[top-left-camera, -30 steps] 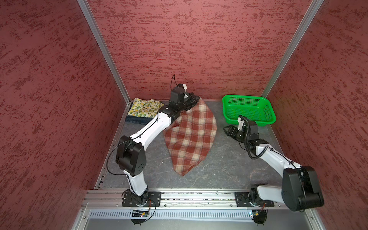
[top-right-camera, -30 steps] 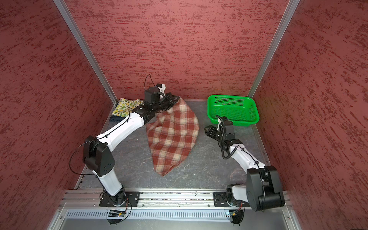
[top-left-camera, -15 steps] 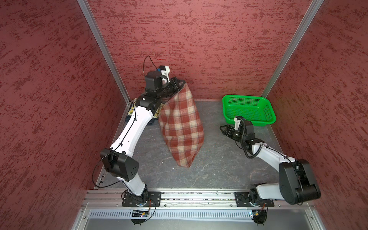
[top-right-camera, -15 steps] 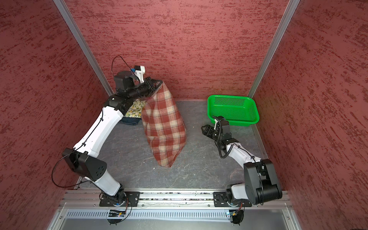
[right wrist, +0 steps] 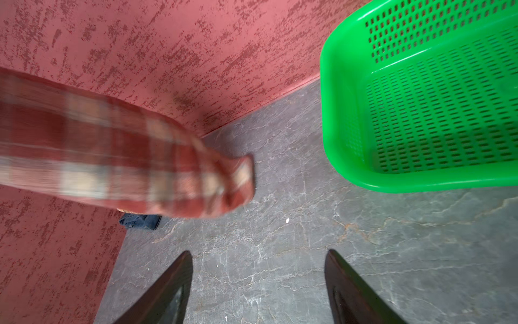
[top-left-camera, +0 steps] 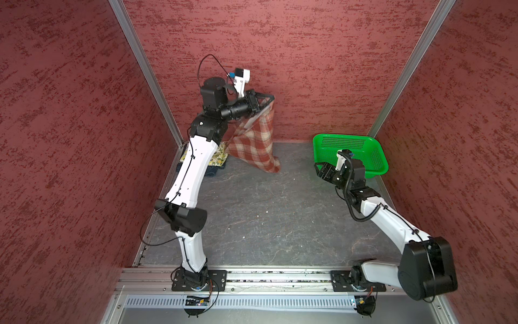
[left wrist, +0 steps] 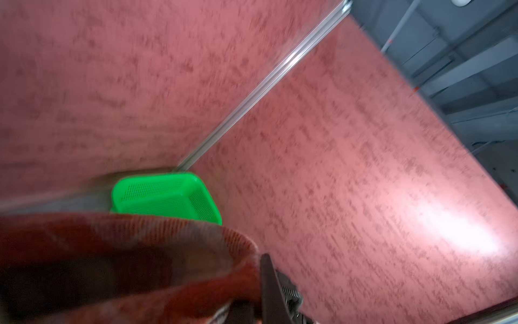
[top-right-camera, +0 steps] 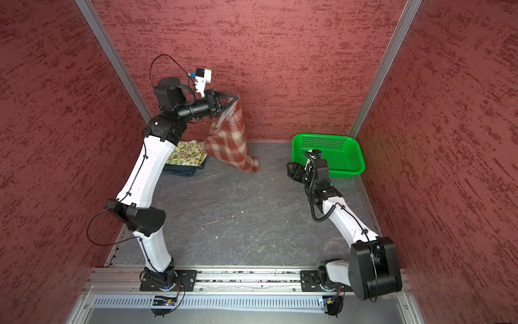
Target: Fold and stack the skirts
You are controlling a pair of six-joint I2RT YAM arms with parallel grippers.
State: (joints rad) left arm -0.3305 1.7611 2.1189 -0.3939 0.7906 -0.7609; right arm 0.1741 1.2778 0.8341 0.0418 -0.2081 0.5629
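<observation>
My left gripper [top-left-camera: 268, 98] [top-right-camera: 234, 98] is raised high by the back wall, shut on the top edge of the rust-red and cream plaid skirt [top-left-camera: 256, 143] [top-right-camera: 232, 146]. The skirt hangs folded, its lower tip down near the table. In the left wrist view the plaid skirt [left wrist: 112, 252] bunches against my left gripper [left wrist: 263, 262]. The lemon-print skirt [top-left-camera: 218, 158] [top-right-camera: 186, 155] lies folded on the denim skirt [top-right-camera: 179, 170] [right wrist: 141, 221] in the back left corner. My right gripper [top-left-camera: 319, 168] [top-right-camera: 291, 168] [right wrist: 258, 258] hovers open and empty, facing the plaid skirt [right wrist: 112, 162].
A green perforated basket [top-left-camera: 350, 137] [top-right-camera: 322, 137] [left wrist: 157, 176] [right wrist: 325, 112] stands empty at the back right, just behind my right wrist. Red textured walls close in the left, back and right sides. The grey table [top-left-camera: 266, 213] spreads in front.
My left arm has lifted the plaid skirt off the table, up and back to the left, so it now hangs beside the folded pile. The right gripper has risen a little.
</observation>
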